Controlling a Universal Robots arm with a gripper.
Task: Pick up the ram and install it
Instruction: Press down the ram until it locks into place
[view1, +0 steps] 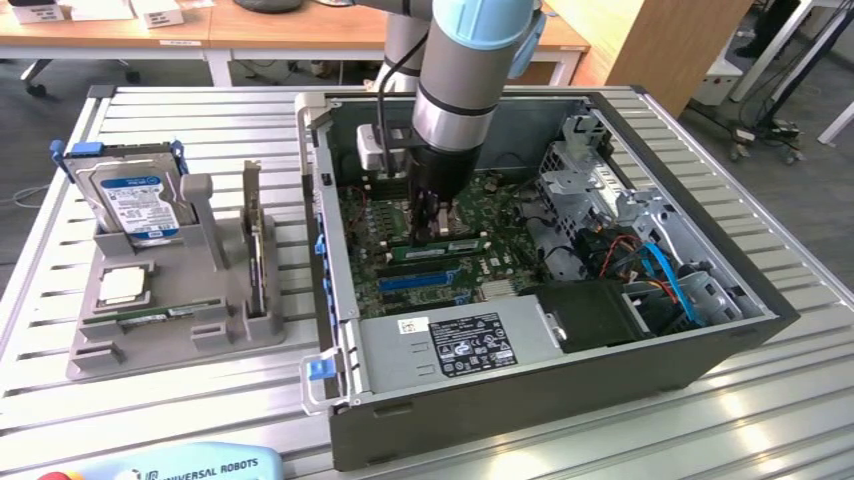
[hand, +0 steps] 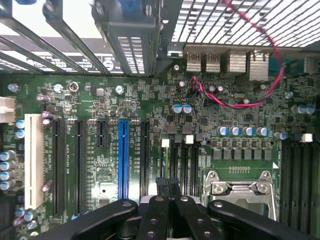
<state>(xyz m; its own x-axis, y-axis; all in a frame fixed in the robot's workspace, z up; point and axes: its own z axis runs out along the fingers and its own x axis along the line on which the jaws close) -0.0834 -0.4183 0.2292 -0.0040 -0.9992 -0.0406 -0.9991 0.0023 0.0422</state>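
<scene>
Sitting on edge among the memory slots of the motherboard (view1: 497, 215), just right of the frame's centre in the exterior view, the ram (view1: 454, 246) shows as a narrow green stick with a whitish label. It runs along the slots, so it appears to be already in one, though I cannot tell whether it is fully seated.

The gripper (view1: 430, 238) hangs straight down inside the open computer case (view1: 534, 400), its tip at the near end of the stick. Touching or just above, I cannot say. Its fingers (hand: 161, 185) are pressed together with nothing pinched between them. I judge that closed fingers suit pushing down on the stick's top edge rather than carrying it.

In the wrist view the closed tips lie over the dark memory slots, between the blue expansion slot (hand: 123, 155) and the metal CPU socket (hand: 240, 187).

The case lies on its side with the panel off, leaving the board facing up to the vertical arm.

Towards the exterior view's left, a grey holder (view1: 174, 340) on the slatted table (view1: 200, 420) keeps the hard drive (view1: 134, 200) upright and the small square CPU chip (view1: 123, 285) flat, both well apart from the gripper.
</scene>
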